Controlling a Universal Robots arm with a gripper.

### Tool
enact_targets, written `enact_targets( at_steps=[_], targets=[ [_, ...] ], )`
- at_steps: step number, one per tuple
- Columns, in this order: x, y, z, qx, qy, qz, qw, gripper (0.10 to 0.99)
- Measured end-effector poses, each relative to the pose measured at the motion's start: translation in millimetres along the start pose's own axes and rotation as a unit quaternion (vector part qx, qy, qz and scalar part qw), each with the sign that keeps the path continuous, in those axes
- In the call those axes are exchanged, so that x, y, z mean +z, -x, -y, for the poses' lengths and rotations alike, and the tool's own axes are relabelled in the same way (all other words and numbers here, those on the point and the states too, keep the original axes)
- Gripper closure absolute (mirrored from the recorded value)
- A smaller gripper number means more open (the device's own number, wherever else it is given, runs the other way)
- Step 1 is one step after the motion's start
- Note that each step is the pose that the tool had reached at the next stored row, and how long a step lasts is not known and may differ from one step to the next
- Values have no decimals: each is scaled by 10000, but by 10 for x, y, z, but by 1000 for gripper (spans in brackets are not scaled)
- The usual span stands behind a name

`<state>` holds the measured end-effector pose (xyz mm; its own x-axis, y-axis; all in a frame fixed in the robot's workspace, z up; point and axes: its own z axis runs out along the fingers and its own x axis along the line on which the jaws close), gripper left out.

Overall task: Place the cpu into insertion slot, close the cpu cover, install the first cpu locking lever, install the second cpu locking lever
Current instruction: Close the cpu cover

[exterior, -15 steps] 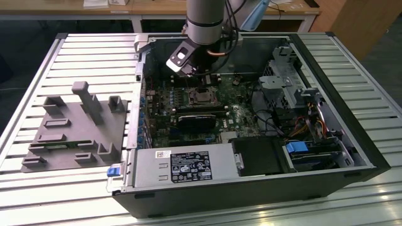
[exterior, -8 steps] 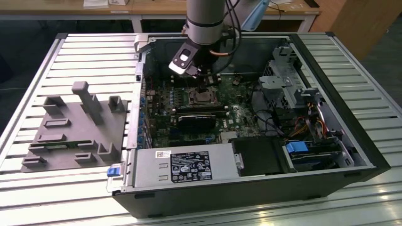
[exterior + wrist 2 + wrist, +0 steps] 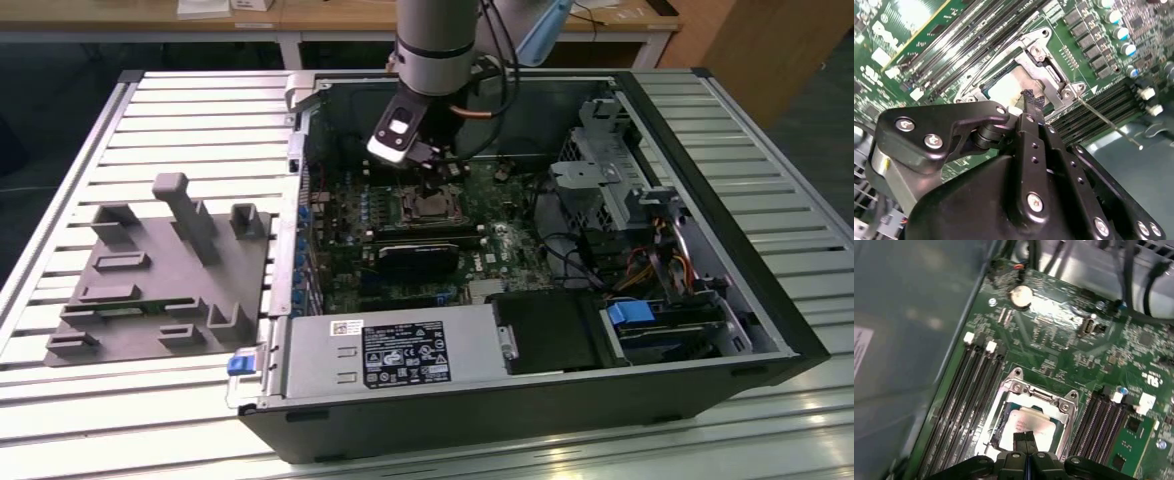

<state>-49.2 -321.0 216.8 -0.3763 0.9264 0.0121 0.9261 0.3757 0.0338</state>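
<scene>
Pincer tip down on the chip

The gripper (image 3: 1024, 436) is pinched narrow and holds nothing, likely to poke. The cpu (image 3: 1037, 422) lies in the insertion slot (image 3: 1002, 421), with the cpu cover (image 3: 1041, 396) framing it.

Low memory slots (image 3: 961, 405) flanking insertion slot (image 3: 1036, 391), case wall (image 3: 909, 320) beside

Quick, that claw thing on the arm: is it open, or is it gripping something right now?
Gripper: shut, fingertips pressed together with nothing between them, tips right over the cpu.
</scene>
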Motion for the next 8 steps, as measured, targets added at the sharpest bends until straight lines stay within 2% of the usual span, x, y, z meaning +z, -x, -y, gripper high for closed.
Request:
enact_targets(
  at_steps=[4, 8],
  targets=[
    [2, 0, 0, -360, -4, -13, 9994, 984],
    [5, 0, 0, -727, -9, -25, 9974, 984]
  ],
)
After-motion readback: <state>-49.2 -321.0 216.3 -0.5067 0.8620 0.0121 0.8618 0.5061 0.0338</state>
